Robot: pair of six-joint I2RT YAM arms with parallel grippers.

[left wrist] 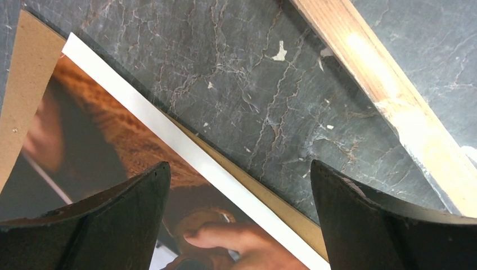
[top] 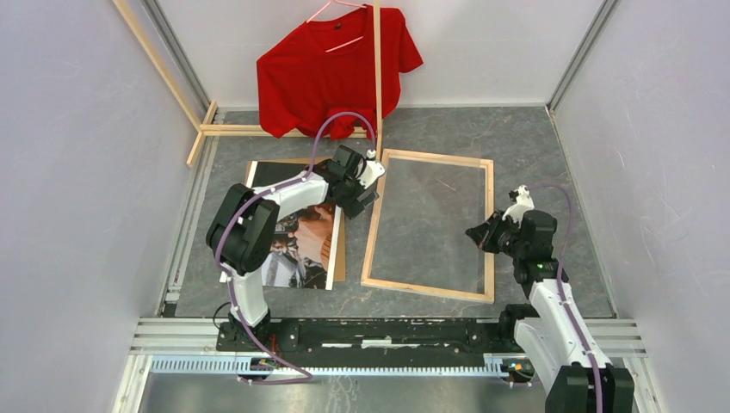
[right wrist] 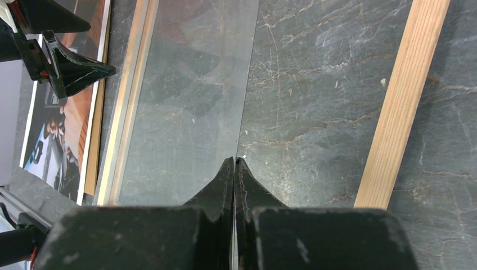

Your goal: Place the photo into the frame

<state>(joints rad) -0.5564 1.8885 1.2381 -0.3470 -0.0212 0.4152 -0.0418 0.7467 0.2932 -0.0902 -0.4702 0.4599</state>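
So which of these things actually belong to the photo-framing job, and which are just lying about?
Job: photo, frame, clear pane lying inside the frame; probably the brown cardboard sheet under the photo.
Lying about: red T-shirt, wooden rack poles.

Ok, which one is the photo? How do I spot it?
Find the dark stone table, then the wooden frame lying in its middle. The photo lies left of it; unlike the plain brown cardboard beneath, it shows people.

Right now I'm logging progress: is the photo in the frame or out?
Out: the photo lies on cardboard left of the frame.
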